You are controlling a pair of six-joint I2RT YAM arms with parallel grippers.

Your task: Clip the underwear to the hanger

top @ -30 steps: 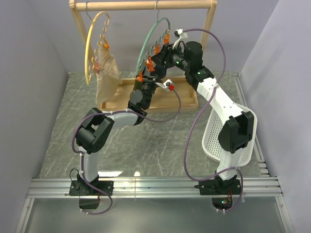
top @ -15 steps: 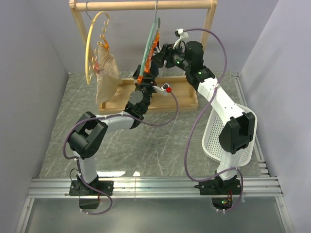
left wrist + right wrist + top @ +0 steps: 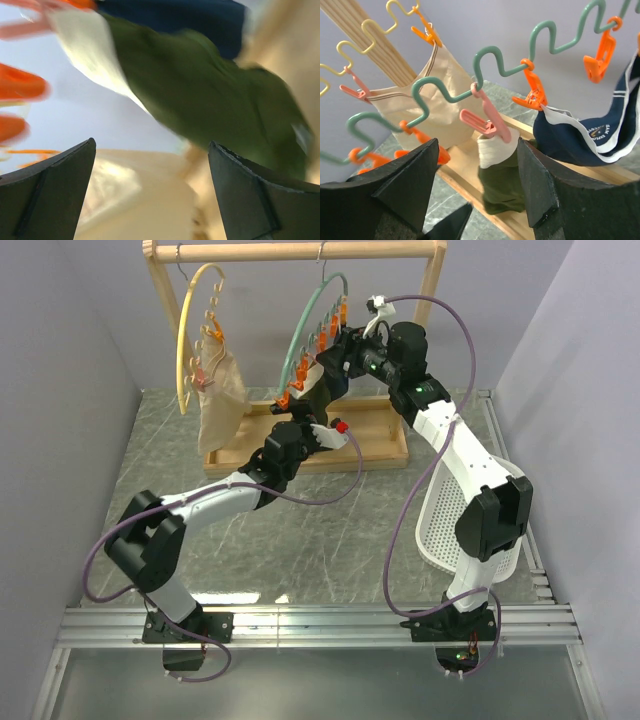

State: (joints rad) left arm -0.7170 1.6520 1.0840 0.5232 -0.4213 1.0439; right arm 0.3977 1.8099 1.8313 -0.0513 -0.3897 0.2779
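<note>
The underwear (image 3: 506, 182) is dark olive with a pale waistband and hangs from a pink clip (image 3: 487, 126) on the teal hanger (image 3: 490, 54). My right gripper (image 3: 478, 142) is open, and the underwear hangs just beyond the gap, free of both fingers. From below, the left wrist view shows the underwear (image 3: 210, 90) blurred above my open left gripper (image 3: 152, 143), which holds nothing. From above, the hanger (image 3: 312, 325) hangs on the rail. There, my left gripper (image 3: 318, 392) reaches up under it and my right gripper (image 3: 336, 352) is beside it.
A navy garment with white trim (image 3: 582, 135) hangs on an orange clip to the right. A beige garment (image 3: 220, 400) hangs from the cream-yellow hanger (image 3: 188, 330). The wooden rack (image 3: 300, 250) stands on a wooden base (image 3: 375, 445). A white basket (image 3: 485, 530) sits by the right arm.
My left gripper has opened wide and let go. The left arm has moved back and down. The hanger turned edge-on and swung back. The right gripper opened a little more.
</note>
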